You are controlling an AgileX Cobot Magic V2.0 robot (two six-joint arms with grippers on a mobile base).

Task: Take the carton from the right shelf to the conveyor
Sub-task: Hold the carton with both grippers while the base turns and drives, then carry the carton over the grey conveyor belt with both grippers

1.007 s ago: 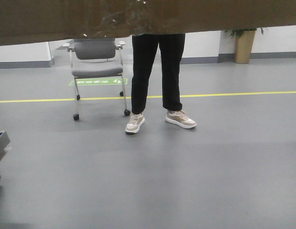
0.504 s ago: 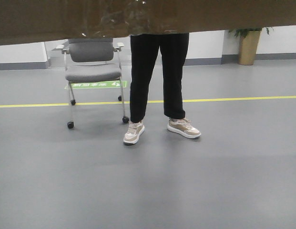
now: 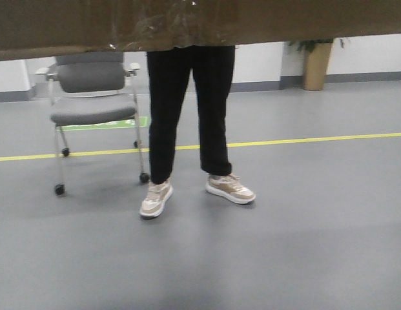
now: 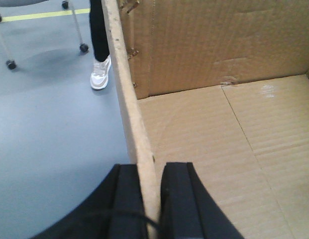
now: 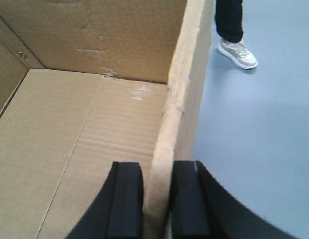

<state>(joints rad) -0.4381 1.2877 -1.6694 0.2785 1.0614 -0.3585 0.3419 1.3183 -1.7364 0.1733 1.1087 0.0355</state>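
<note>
Two legs of a person (image 3: 187,110) in black trousers and pale trainers (image 3: 156,199) stand on the grey floor (image 3: 284,245) ahead, in the front view. A wheeled chair (image 3: 90,97) is just to their left and a yellow line (image 3: 316,138) runs behind. A planter (image 3: 315,64) stands far back by the wall. The carton (image 3: 200,22) spans the top edge, its wrinkled tape catching light, off the floor and hiding everything above the person's hips.

Left wrist view: inside the carton, only corrugated bottom and far wall show. My left gripper (image 4: 150,199) straddles its side wall, one finger inside, one outside, both closed against the cardboard. Beyond the wall are the floor, a trainer and chair wheels.

Right wrist view: same bare cardboard interior. My right gripper (image 5: 156,204) is clamped on the opposite wall, fingers pressed to either face. A trainer is beyond the wall, well apart.
</note>
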